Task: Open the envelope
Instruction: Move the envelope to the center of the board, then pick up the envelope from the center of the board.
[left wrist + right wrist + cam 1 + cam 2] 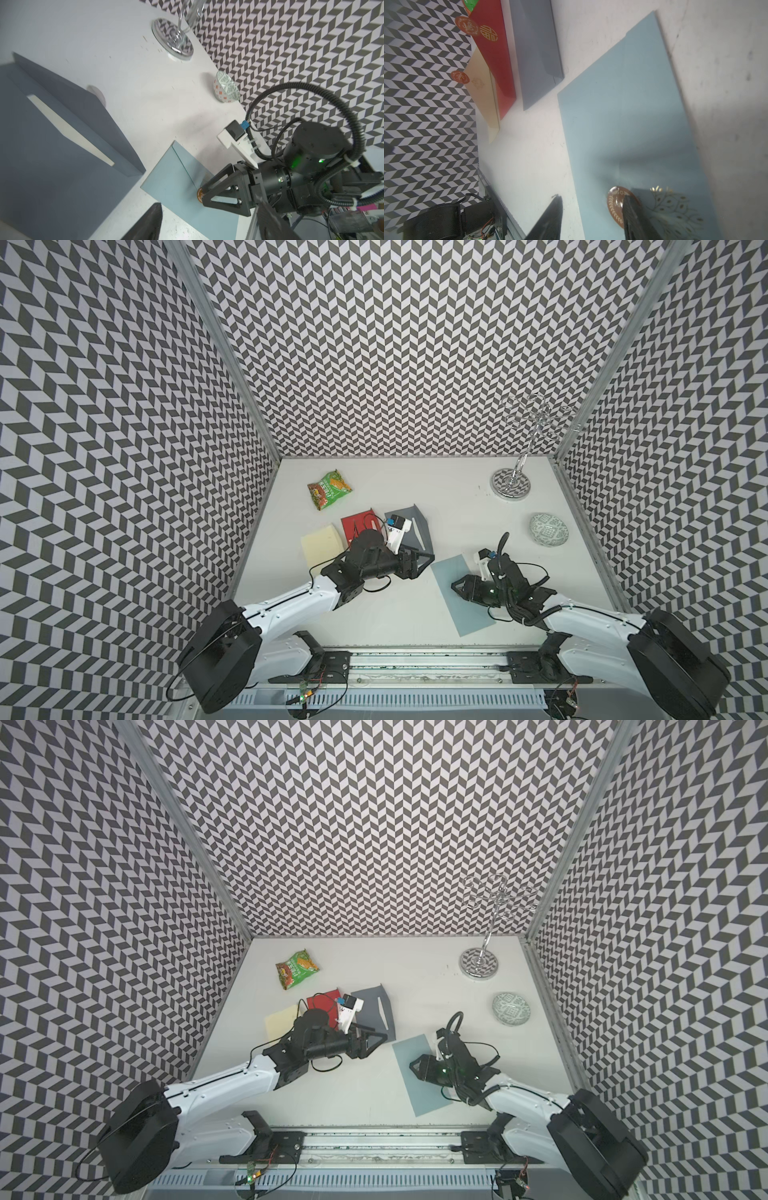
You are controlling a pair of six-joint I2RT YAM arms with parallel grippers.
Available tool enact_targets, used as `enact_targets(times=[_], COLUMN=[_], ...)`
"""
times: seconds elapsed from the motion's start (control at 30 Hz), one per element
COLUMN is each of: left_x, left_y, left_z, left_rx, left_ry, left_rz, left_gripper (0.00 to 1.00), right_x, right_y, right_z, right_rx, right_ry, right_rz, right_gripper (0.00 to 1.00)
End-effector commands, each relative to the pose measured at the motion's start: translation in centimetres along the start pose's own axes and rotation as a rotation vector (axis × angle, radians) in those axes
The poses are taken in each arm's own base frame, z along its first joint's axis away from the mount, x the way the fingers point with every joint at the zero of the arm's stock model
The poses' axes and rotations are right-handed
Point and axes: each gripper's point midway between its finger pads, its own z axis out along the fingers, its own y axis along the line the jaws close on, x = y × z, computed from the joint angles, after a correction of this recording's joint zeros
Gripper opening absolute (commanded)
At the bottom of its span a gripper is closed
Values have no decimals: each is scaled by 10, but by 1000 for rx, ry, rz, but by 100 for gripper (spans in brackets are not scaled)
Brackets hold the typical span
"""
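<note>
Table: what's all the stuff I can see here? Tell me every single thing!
blue envelope: one, pale blue, front right
grey envelope: one, dark grey, middle
red envelope: one, red, left of the grey one
cream envelope: one, cream, left of the red one
snack packet: one, green, back left
bowl: one, green-and-white, right side
metal stand: one, shiny silver, back right
table: one, white, under everything
walls: three, black-and-white zigzag, around the table
left gripper: one, black, open, by the grey envelope's near corner
right gripper: one, black, half open, at the blue envelope's brown seal
</note>
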Motion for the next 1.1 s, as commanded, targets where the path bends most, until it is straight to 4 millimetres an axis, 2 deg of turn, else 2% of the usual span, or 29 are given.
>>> enact_targets(times=[0.0,0.13,0.4,0.57,0.8,1.07], left_x=[8,33,70,86,99,109], left_y=[-6,-2,21,34,45,48], left_z=[14,36,73,83,92,101], left_rx=[-10,-26,-135,-194,-235,-221], left_ry=[44,136,307,366,414,453], left_rz=[6,-22,-73,-98,-123,-140], left_gripper=[72,70,68,70,73,72], right_x=[-11,-24,-25,-28,-31,-23], right_y=[-7,-15,-35,-49,-47,-55], right_z=[-10,-15,-16,-17,-19,-17], right_rx=[87,109,137,182,184,158], right_ry=[-51,-99,-86,-96,-98,-58], right_rz=[-9,-15,12,18,-4,24], right_gripper=[50,50,50,51,54,54])
